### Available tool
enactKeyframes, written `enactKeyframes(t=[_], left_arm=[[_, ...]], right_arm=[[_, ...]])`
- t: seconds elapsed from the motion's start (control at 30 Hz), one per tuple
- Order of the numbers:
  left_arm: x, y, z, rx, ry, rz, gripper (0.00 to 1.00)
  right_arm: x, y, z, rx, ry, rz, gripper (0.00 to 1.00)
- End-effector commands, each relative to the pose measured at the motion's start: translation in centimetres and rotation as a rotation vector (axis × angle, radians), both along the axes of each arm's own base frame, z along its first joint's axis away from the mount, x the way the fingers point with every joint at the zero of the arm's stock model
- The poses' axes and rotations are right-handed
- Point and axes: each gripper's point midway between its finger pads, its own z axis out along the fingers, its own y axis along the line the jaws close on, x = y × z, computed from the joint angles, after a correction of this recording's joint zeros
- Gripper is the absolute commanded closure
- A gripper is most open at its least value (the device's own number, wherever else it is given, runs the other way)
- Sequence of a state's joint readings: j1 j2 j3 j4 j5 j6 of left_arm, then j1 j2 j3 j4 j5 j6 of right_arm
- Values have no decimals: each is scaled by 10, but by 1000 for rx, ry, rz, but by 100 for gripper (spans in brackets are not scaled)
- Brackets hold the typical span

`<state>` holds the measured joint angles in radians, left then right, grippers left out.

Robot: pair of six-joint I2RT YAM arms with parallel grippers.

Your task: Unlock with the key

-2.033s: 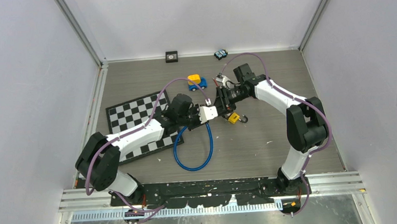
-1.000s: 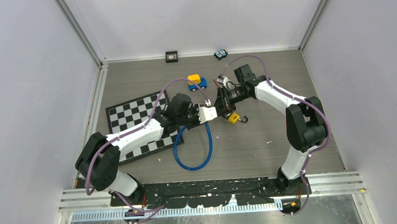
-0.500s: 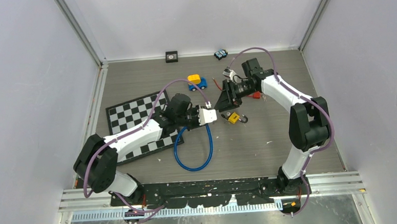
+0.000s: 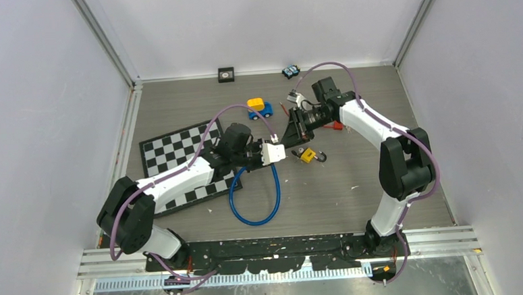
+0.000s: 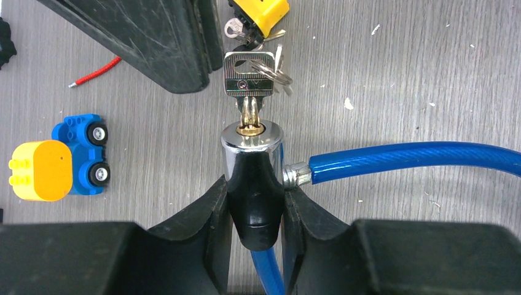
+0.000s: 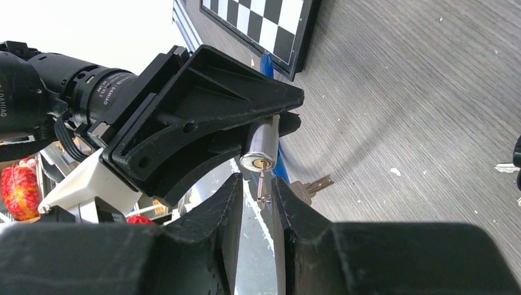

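From above, the left claw [image 4: 280, 150] is at the middle of the worktop [image 4: 356, 203]. The right claw [image 4: 290, 132] is just beyond it toward the far edge, its tips slanting down at it. A blue cable [image 4: 255, 212] loops from the left claw toward the near edge. A yellow padlock [image 4: 306, 154] lies just beside the two claws on the right-edge side, a toy car [image 4: 259, 108] sits nearer the far edge, and a chessboard [image 4: 178, 158] lies toward the left edge. The left wrist camera shows the left claw clamped on the lock cylinder [image 5: 252, 153], with the key [image 5: 248, 82] pushed into its face and its ring hanging alongside. A black finger of the right claw stands just beside the key head, apart from it. In the right wrist camera the right claw's fingers [image 6: 221, 209] stand a narrow gap apart. The key, seen edge-on, sits in line with that gap, and neither finger touches it.
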<state>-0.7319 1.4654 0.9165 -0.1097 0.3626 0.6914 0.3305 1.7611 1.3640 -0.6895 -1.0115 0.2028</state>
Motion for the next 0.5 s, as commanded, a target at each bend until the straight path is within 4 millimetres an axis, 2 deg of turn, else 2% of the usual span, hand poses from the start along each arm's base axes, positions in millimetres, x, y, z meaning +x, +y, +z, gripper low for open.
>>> enactKeyframes(t=[0.0, 0.27, 0.4, 0.47], left_arm=[[3, -5, 27, -45, -52, -25, 100], [4, -4, 27, -43, -53, -18, 100], [4, -4, 26, -44, -56, -14, 100], [4, -3, 26, -44, -58, -12, 100]], right_arm=[[-6, 5, 4, 5, -36, 27, 71], [-13, 4, -5, -17, -24, 32, 72], [-15, 4, -4, -14, -22, 34, 80], [-15, 4, -3, -9, -23, 35, 87]])
